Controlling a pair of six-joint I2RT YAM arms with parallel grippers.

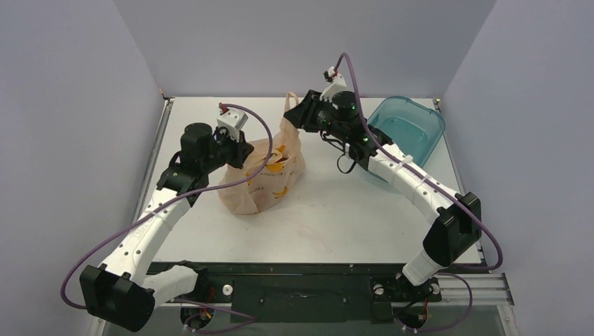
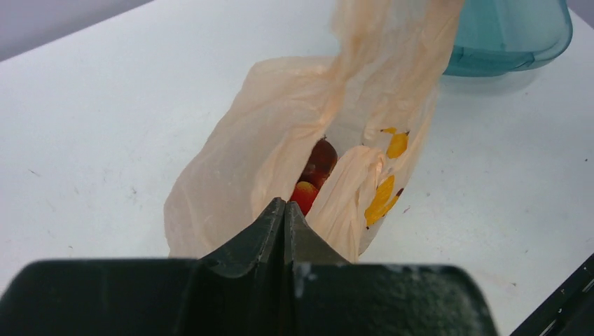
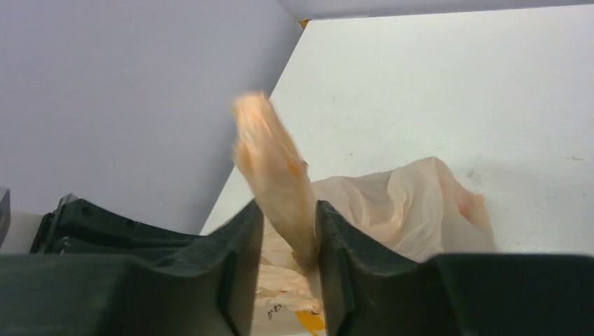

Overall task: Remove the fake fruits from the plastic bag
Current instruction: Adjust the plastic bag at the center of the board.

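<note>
Pale-orange plastic bag [image 1: 263, 178] being held upright on the white counter [image 1: 336, 217], one rim being pinched by the closed left fingers [image 2: 259, 231], loop handle [image 3: 277, 168] being loose between the parted right fingers [image 3: 231, 245], dark maroon fruit [image 2: 322, 155] and red-orange fruit [image 2: 305, 194] being kept inside it, teal tub [image 1: 413, 129] nearby.

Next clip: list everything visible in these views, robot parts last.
plastic bag: one, pale orange with yellow marks, on the table left of centre.
fake fruits: two visible, dark maroon and red-orange, inside the bag; any others are hidden.
tub: one, translucent teal, far right of the table.
table: one, white, under everything.
left gripper: black, shut on the bag's rim.
right gripper: black, partly open around the bag's raised handle.
</note>
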